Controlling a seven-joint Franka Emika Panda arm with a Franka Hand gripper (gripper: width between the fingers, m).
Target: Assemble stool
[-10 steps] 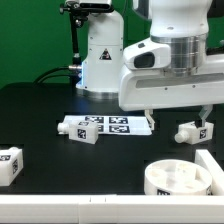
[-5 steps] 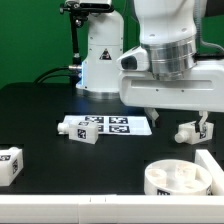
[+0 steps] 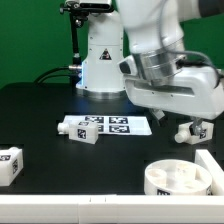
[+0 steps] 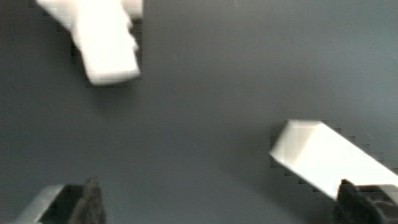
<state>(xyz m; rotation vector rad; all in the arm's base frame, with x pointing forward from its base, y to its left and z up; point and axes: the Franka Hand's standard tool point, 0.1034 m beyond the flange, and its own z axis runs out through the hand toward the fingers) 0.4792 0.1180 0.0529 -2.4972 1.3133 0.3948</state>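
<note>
1. On the black table (image 3: 40, 110) the stool's parts lie loose. The round seat (image 3: 185, 178) sits at the near edge toward the exterior view's right, hollow side up.
2. A first leg (image 3: 78, 130) lies at the marker board (image 3: 120, 125), on the board's end toward the exterior view's left. Whether it overlaps the board I cannot tell.
3. A second leg (image 3: 10, 163) stands well apart at the exterior view's left edge. A third leg (image 3: 193, 130) rests beyond the board's other end, near the gripper (image 3: 178, 118).
4. The gripper hangs above the table with its jaws spread wide, holding nothing.
5. From the wrist view, the left dark fingertip shows over bare table, the right one overlaps a white part. A white leg part (image 4: 107, 45) and an other white leg part (image 4: 329, 150) lie apart, neither between the fingers.
</note>
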